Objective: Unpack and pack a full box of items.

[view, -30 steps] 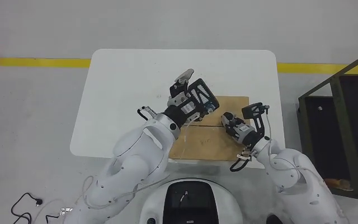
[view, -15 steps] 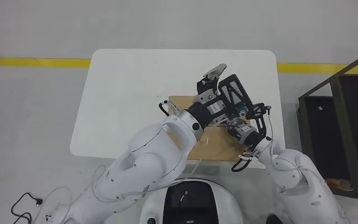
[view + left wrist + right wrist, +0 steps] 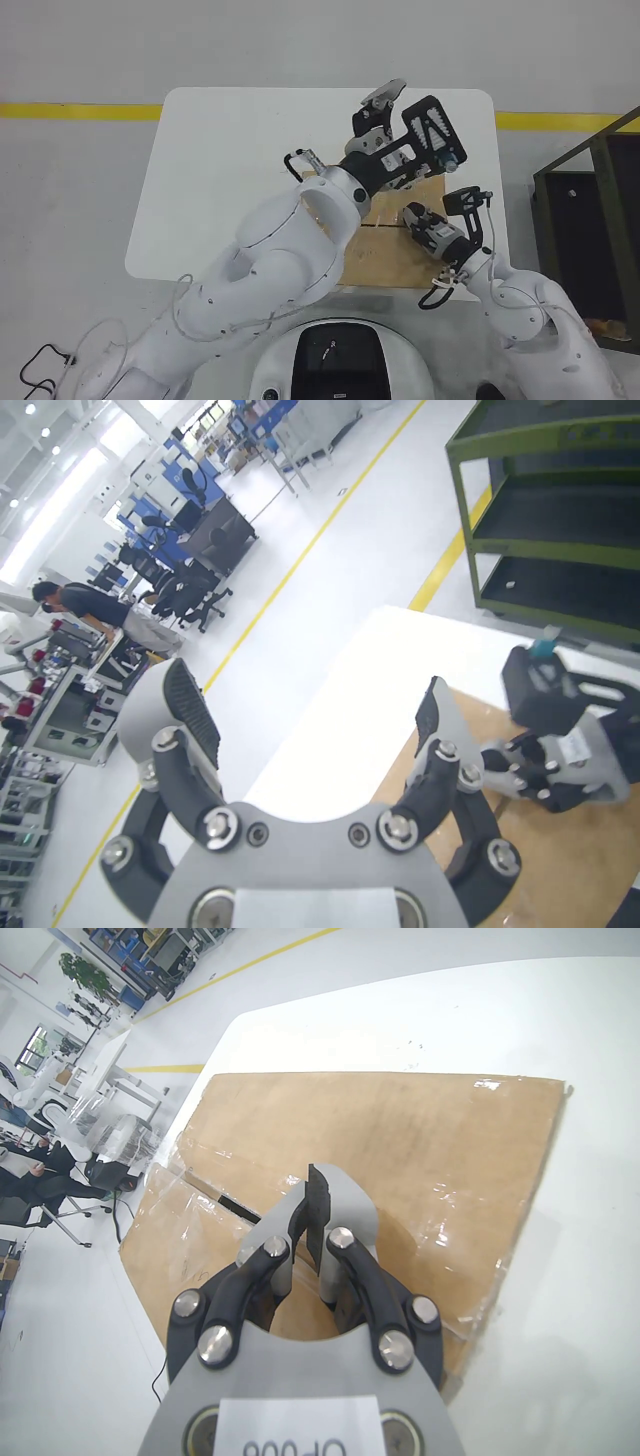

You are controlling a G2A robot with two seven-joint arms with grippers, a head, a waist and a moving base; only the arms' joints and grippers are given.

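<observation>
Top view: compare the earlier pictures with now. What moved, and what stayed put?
The left gripper, open throughout, swung from the box's far left corner to the right and away, past its far edge. Nothing was grasped or released. The right gripper stayed shut over the box, which did not shift.

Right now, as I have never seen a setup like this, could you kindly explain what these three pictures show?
This is a two-armed robot working at a white table. The top picture looks down from a camera above its arms. The other two come from a camera on each wrist, looking past that arm's own gripper. On the table lies one brown cardboard box, its flaps closed, with clear tape on them. The left gripper is open and raised near the box's far edge, holding nothing. The right gripper is shut with nothing between its fingers, low over the box's top near the seam. I cannot tell whether it touches the cardboard.
</observation>
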